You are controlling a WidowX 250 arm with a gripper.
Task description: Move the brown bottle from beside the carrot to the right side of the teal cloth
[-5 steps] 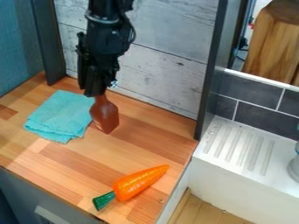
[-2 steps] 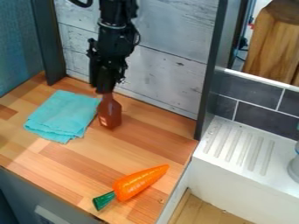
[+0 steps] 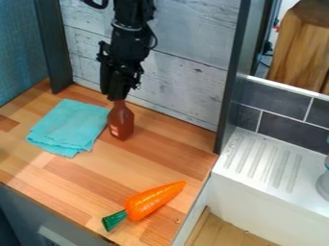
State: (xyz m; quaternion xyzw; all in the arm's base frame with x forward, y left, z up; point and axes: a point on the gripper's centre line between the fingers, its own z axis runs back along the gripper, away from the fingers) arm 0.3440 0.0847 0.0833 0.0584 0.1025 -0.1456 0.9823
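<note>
One brown bottle [image 3: 121,122], neck pinched between fingers [image 3: 118,98]; turquoise cloth [image 3: 69,127] just beside.

The folded cloth [image 3: 69,127] at left is solid turquoise, and the plastic toy carrot [image 3: 153,201] at bottom center is bright orange with a dark green top. Center-left there's a reddish-brown bottle [image 3: 120,123] with a whitish-and-red label. The wooden worktop [image 3: 151,156] mixes honey and reddish-tan strips, and upper right, the dark grey tiles [image 3: 275,98] have pale lines.
</note>
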